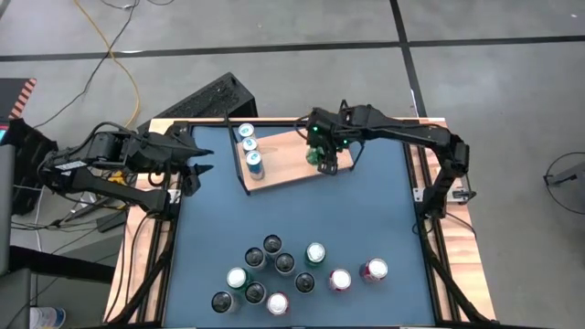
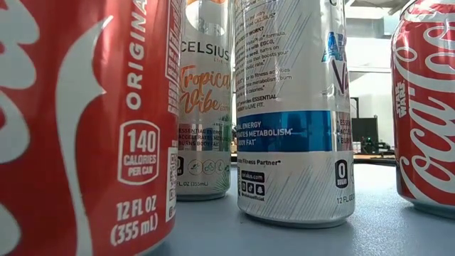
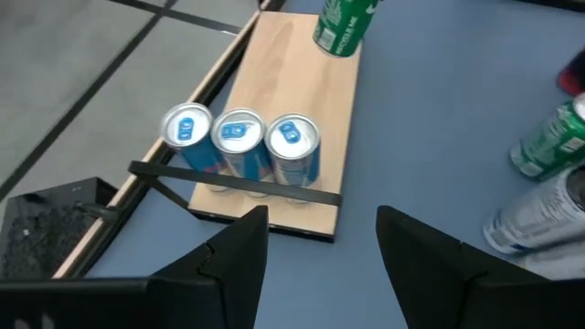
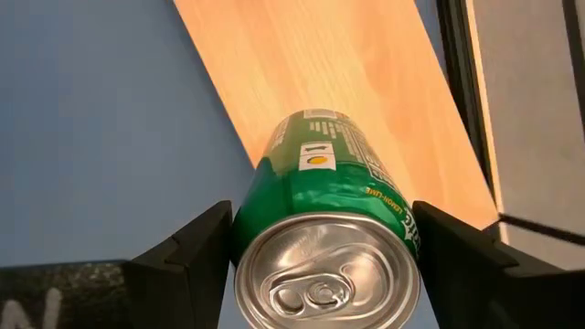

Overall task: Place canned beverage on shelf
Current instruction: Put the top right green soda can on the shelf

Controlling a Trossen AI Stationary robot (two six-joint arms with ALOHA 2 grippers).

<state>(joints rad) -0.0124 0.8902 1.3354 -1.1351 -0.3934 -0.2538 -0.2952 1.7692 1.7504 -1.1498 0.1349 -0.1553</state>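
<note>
Now the right jaws (image 4: 320, 247) hold the green can (image 4: 324, 233) over the shelf's (image 4: 366, 82) edge.

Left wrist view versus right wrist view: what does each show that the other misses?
Only the left wrist view shows three blue-topped silver cans standing in a row at one end of the light-wood shelf board, the open left pincer hovering short of that end, and loose cans on the blue tabletop. Only the right wrist view shows the right pincer clamped on the green aluminium can, its pull-tab end facing the camera. Both show that green can over the shelf board and the blue tabletop beside it.
</note>
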